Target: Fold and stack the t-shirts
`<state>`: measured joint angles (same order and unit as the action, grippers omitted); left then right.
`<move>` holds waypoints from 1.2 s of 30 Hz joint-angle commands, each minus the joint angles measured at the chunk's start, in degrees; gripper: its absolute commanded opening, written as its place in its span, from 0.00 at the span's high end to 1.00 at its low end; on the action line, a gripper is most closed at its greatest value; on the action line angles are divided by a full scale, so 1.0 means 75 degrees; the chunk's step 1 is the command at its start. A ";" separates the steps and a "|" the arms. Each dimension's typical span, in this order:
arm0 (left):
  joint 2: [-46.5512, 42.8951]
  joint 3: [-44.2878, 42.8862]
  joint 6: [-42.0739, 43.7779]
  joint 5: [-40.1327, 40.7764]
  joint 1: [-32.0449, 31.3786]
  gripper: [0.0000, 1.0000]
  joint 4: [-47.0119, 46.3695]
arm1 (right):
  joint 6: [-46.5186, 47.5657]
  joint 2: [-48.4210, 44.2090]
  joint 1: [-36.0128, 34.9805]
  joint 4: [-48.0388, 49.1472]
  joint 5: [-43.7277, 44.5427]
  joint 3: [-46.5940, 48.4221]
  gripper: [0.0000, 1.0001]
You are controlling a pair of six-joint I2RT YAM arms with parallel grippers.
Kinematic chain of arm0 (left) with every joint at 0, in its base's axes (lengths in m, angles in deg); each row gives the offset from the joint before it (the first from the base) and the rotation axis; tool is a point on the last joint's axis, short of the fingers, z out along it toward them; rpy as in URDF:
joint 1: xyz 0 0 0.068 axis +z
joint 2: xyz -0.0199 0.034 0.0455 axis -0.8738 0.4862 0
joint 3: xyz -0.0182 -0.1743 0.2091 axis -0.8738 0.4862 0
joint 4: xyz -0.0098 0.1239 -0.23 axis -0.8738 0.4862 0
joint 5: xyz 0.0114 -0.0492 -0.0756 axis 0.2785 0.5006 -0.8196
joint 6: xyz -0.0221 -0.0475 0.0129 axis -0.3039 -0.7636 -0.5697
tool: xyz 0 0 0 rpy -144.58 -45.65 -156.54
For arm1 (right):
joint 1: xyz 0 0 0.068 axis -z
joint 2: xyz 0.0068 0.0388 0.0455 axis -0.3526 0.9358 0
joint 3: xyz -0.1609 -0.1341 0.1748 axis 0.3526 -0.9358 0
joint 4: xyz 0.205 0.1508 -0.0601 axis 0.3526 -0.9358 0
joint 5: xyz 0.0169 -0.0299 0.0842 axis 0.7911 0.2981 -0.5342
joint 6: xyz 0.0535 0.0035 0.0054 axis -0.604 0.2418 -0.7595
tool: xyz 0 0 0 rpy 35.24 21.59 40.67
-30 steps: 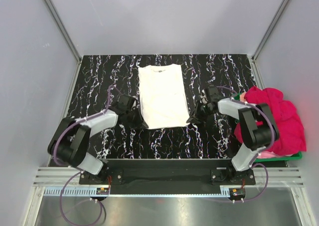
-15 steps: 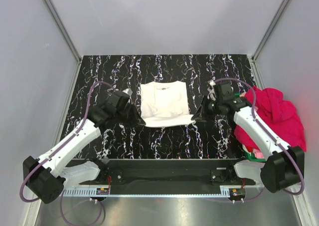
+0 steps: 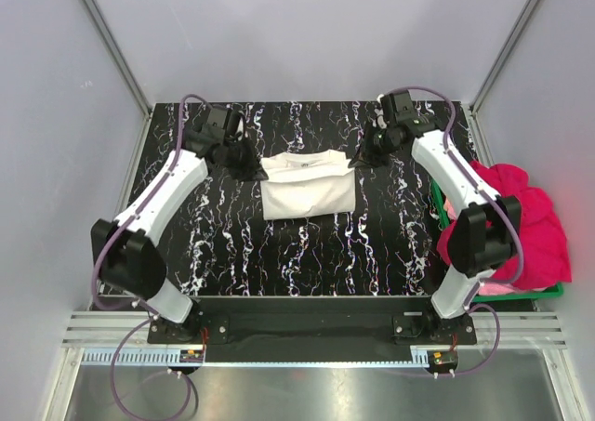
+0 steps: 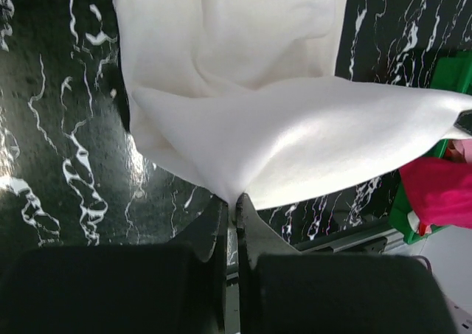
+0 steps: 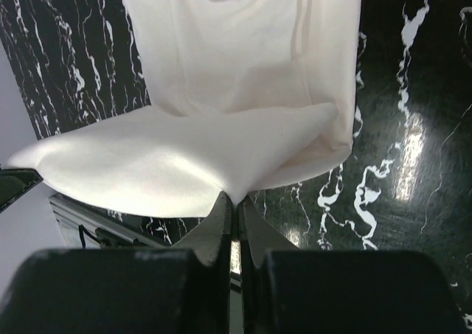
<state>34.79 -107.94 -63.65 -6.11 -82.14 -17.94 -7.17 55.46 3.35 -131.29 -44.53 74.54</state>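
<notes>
A white t-shirt [image 3: 309, 187] lies mid-table, folded in half with its lower part doubled back toward the collar. My left gripper [image 3: 253, 167] is at the shirt's far left corner, shut on a pinch of white cloth [image 4: 295, 135] at its tips [image 4: 232, 199]. My right gripper [image 3: 361, 159] is at the far right corner, likewise shut on a corner of the cloth [image 5: 184, 164] at its tips [image 5: 236, 197]. The held fabric stretches between the two grippers above the layer on the table. Magenta-pink t-shirts [image 3: 521, 212] are heaped at the right.
The pink heap fills a green basket [image 3: 548, 293] at the table's right edge, also seen in the left wrist view as a green basket [image 4: 450, 72]. The black marbled table [image 3: 279, 263] is walled by grey panels on three sides.
Both arms have swung from the shirt's near hem to its far end, carrying the hem over. The shirt went from lying full length to folded in half.
</notes>
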 commanded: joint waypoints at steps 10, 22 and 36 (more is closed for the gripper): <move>0.4777 -0.4808 0.0965 -0.1314 0.1434 0.79 0.0454 | 0.0104 0.5756 0.0701 -0.0855 -0.0172 0.5892 0.62; 0.5452 -0.4640 0.0543 -0.1353 0.2128 0.01 -0.0376 | 0.0019 0.4964 0.1170 0.1555 -0.1169 0.4615 0.00; 0.4993 -0.2692 0.0882 -0.0813 0.1425 0.09 -0.1315 | 0.0078 0.2090 0.1146 0.2740 -0.1263 -0.0461 0.00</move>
<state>71.12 -128.31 -58.53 -15.29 -70.16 -25.38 -8.15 78.54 12.29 -113.94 -54.15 75.08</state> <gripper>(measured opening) 0.924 0.993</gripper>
